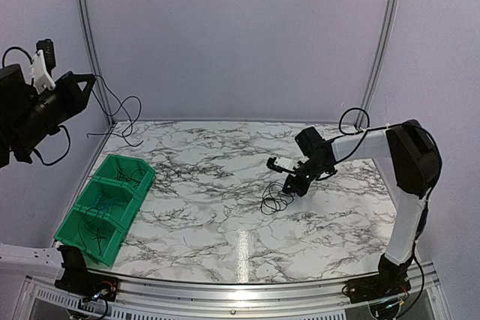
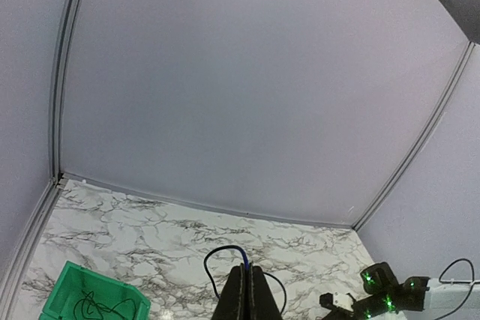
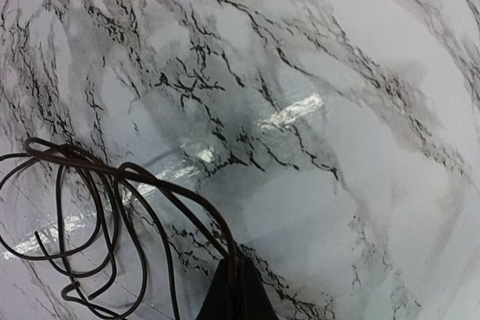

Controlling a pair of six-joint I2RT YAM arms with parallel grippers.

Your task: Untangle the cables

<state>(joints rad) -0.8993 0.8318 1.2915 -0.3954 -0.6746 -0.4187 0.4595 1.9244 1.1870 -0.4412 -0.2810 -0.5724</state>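
Note:
My left gripper (image 1: 88, 85) is raised high at the far left, above the table's back left corner. It is shut on a thin black cable (image 1: 122, 118) that hangs in loops below it. In the left wrist view the fingers (image 2: 248, 279) pinch this cable (image 2: 214, 258), which loops out dark blue-black. My right gripper (image 1: 298, 183) is low over the table, right of centre. It is shut on a strand of a black cable coil (image 1: 275, 197) lying on the marble. In the right wrist view the gripper (image 3: 237, 269) pinches the strand and the coil (image 3: 71, 215) spreads to the left.
A row of three green bins (image 1: 75, 227) stands along the table's left edge, with thin black cables inside; one bin shows in the left wrist view (image 2: 71, 290). The right arm (image 2: 386, 294) shows there too. Grey walls close the back and sides.

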